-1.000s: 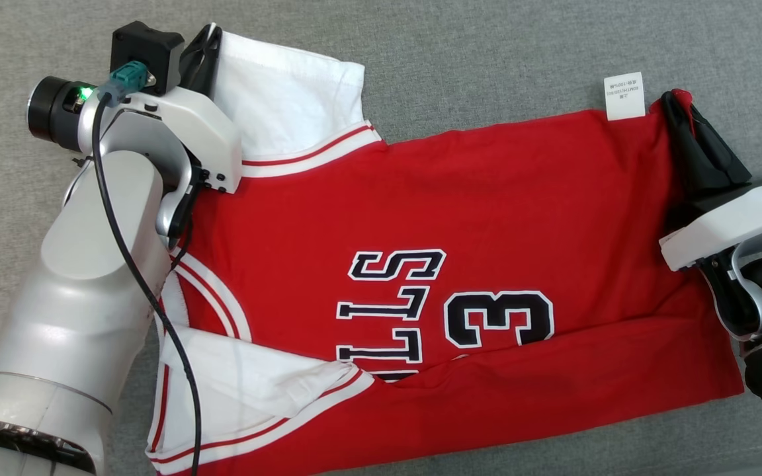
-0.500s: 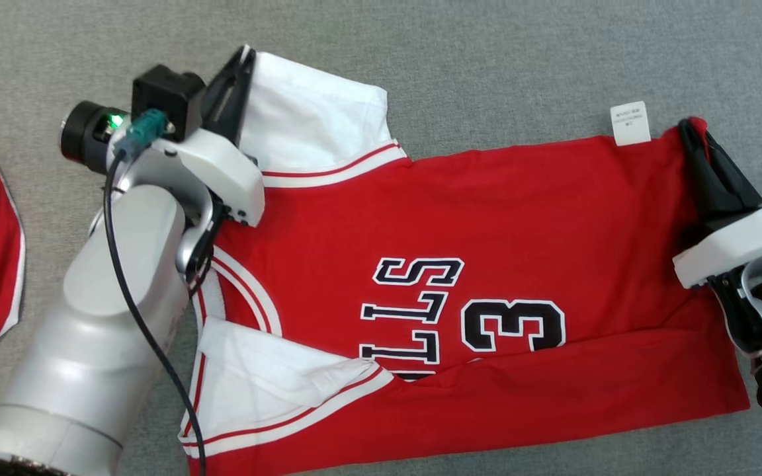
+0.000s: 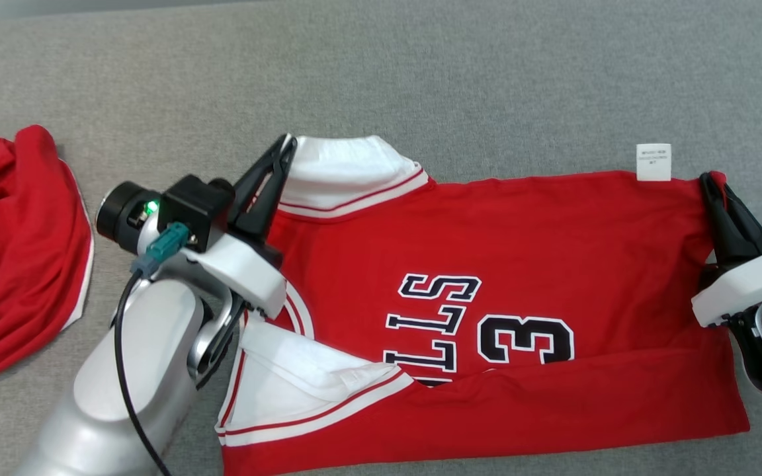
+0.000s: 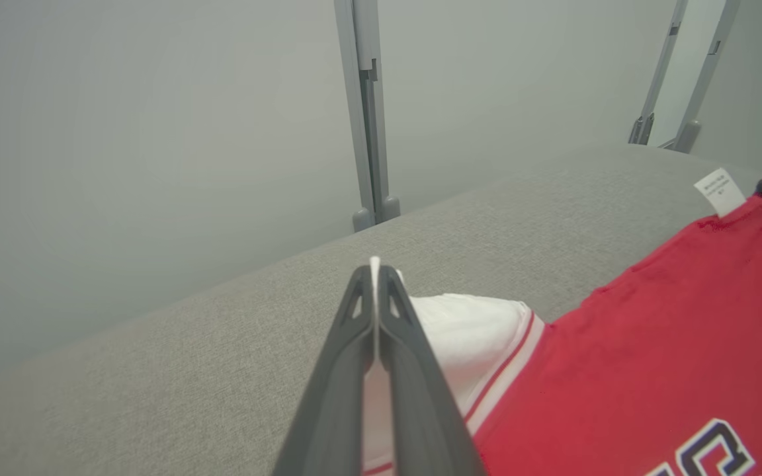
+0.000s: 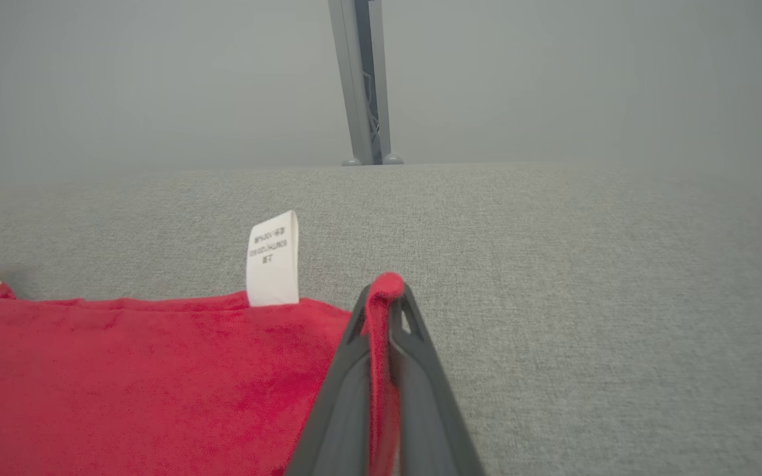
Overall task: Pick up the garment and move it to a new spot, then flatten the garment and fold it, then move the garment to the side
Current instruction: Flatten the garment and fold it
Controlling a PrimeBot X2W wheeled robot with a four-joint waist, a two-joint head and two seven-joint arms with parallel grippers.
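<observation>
I have the red jersey (image 3: 520,251) lying spread on the grey surface (image 3: 421,79), and its white care label (image 3: 653,162) is my marker for everything else. My right gripper (image 3: 710,182) sits just beside that label, pinched tight on the red hem corner. In the right wrist view a ridge of red cloth is squeezed between the 2 fingers. My left gripper (image 3: 286,144) is well apart from the label along the same edge. It is clamped just as narrowly on the white sleeve (image 3: 348,168), with a thin white strip caught between its fingers.

Going by how the cloth lies, I judge the moving and flattening done. The long edge opposite the label is already doubled over and covers the lower part of the lettering and of the 3, so 1 lengthwise fold looks made. I hold the label edge at both ends, which reads to me as the start of fold 2. After that come the shorter folds and the shift to the side. A second red garment (image 3: 17,251) lies crumpled far from the label, beyond my left gripper.
</observation>
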